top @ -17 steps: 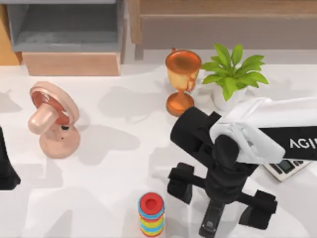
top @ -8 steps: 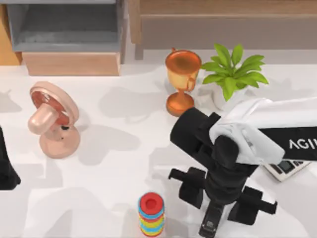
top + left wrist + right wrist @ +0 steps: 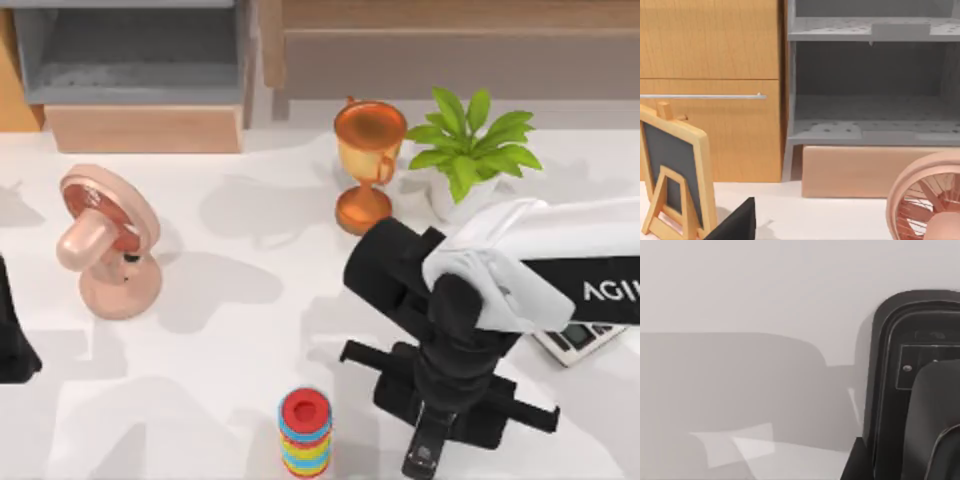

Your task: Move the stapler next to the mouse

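While my right gripper [image 3: 432,412] clamps narrow on the stapler [image 3: 425,452].
Stacked colour rings [image 3: 305,432] stand left of it; my left arm parks far left.

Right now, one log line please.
right gripper: fingers closing around slim black stapler | left arm: parked at table's left edge | stapler on table

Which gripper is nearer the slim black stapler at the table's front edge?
Right. The right gripper sits directly over the slim black stapler, fingers closed in around it. The left arm is parked at the table's far left edge.
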Motion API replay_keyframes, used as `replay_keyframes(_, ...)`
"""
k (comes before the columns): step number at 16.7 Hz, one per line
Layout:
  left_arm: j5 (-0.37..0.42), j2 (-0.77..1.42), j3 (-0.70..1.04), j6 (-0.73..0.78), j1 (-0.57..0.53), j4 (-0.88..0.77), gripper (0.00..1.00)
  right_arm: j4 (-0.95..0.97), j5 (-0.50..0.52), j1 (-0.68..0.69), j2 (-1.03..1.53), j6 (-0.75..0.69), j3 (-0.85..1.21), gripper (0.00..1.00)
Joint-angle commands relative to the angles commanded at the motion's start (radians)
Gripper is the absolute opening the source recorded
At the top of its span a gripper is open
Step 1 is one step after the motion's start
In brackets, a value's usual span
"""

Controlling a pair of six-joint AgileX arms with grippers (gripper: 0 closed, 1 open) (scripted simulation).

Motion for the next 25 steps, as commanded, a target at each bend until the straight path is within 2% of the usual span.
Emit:
replay_keyframes(7,0.0,0.0,0.0,0.0,0.0,0.0,1.0,-0.003,0.0,-0.002,-0.003,0.001,0.002,0.0)
replay_keyframes(13,0.0,0.0,0.0,0.0,0.0,0.0,1.0,-0.11,-0.001,-0.002,-0.054,-0.001,0.057,0.0)
replay_keyframes(19,0.0,0.0,0.0,0.0,0.0,0.0,1.0,-0.119,0.0,-0.012,-0.056,-0.007,0.065,0.0)
replay_keyframes(22,0.0,0.0,0.0,0.0,0.0,0.0,1.0,-0.166,0.008,-0.105,-0.056,-0.072,0.111,0.0)
replay_keyframes(25,0.0,0.0,0.0,0.0,0.0,0.0,1.0,-0.239,0.02,-0.284,-0.04,-0.195,0.189,0.0)
